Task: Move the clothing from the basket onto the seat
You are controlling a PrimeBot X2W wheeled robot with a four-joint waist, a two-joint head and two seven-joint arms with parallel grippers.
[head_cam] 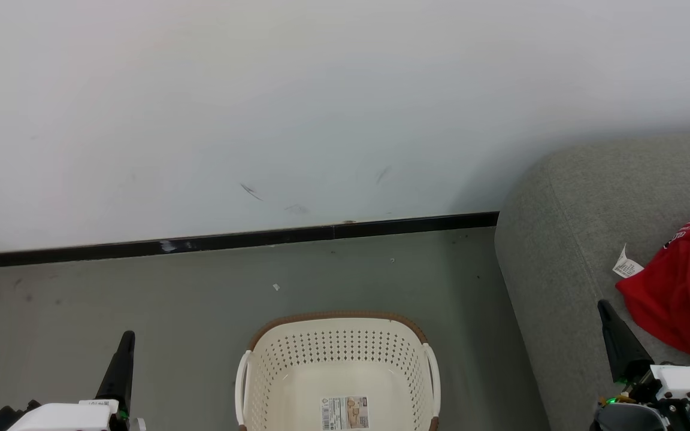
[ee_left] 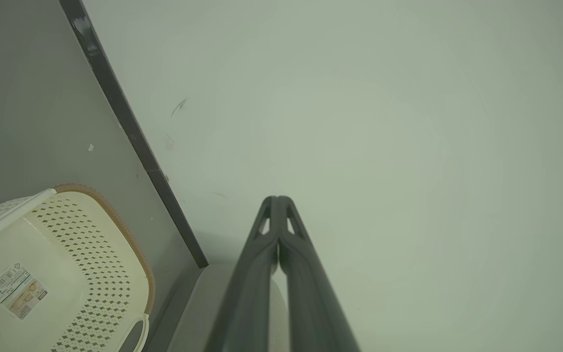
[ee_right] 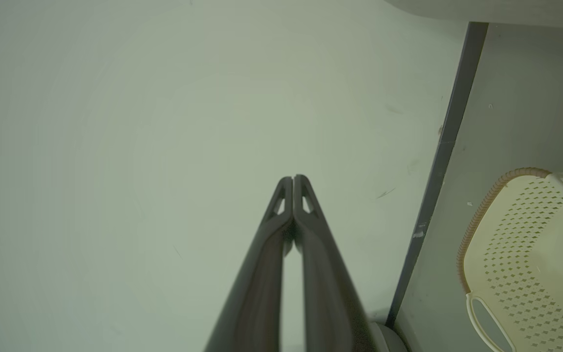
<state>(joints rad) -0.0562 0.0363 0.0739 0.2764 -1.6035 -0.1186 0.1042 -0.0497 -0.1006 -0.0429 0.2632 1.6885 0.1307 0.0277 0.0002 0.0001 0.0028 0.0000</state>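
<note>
Clothing (head_cam: 689,293), bright red, is lying on the grey seat (head_cam: 560,239) at three o'clock, the basket (head_cam: 339,350) is sitting on the floor (head_cam: 141,287) at six, and the left pincer (head_cam: 124,347) at seven and the right pincer (head_cam: 608,314) at four are hanging closed, gripping nothing.

Red clothing (head_cam: 686,287), cream basket (head_cam: 297,371), grey seat (head_cam: 560,239)
</note>
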